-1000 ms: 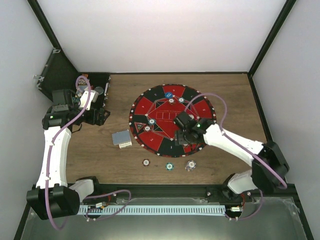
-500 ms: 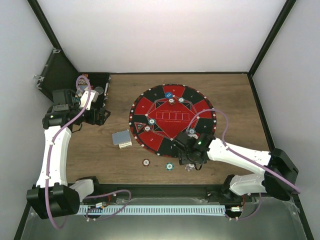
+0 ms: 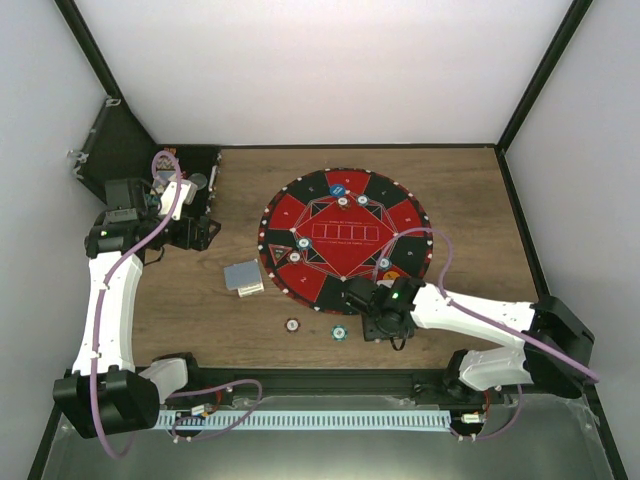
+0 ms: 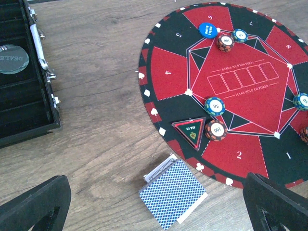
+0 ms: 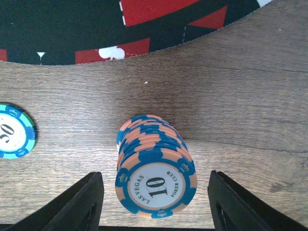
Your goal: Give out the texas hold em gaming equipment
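Observation:
A stack of blue-and-orange "10" poker chips [image 5: 156, 185] stands on the wood just off the mat's near edge. My right gripper [image 5: 155, 192] is open, one finger on each side of the stack, apart from it. In the top view that gripper [image 3: 384, 322] covers the stack. A teal "50" chip [image 5: 14, 132] lies to its left, also seen from above [image 3: 339, 333], with a dark chip [image 3: 291, 325] beyond it. The card deck [image 4: 175, 192] with a blue-patterned back lies by the mat's left edge. My left gripper [image 4: 154, 211] is open and empty, high above the deck.
The round red-and-black mat [image 3: 300, 190] holds a blue button [image 4: 208, 30], several chips and a triangular ALL IN marker [image 4: 190, 131]. An open black case [image 4: 24, 106] with a dealer button [image 4: 12, 58] stands at the far left.
My right gripper has moved off the mat toward the near edge and come down around the chip stack. The left arm has not moved.

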Controlling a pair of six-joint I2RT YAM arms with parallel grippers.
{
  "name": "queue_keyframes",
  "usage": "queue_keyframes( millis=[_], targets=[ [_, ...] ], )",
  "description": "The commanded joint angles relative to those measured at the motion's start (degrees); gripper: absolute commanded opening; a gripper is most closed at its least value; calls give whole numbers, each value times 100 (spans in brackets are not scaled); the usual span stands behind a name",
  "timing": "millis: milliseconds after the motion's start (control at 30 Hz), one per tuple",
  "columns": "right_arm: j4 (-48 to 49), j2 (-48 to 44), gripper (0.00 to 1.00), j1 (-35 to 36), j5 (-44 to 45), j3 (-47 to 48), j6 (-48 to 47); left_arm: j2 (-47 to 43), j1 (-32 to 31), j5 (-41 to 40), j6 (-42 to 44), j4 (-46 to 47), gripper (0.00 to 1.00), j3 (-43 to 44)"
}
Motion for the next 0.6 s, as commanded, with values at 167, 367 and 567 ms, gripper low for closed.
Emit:
queue_keyframes(
  millis=[167, 367, 567],
  targets=[
    [118, 81, 58, 59, -15, -102, 40, -4, 30, 89, -54, 88, 100, 184],
    [143, 78, 52, 61, -21, -119, 18, -18, 34, 89, -65, 88, 100, 176],
    [146, 57, 44, 60, 1, -132, 16, -39, 34, 80, -67, 86, 100, 195]
  ],
)
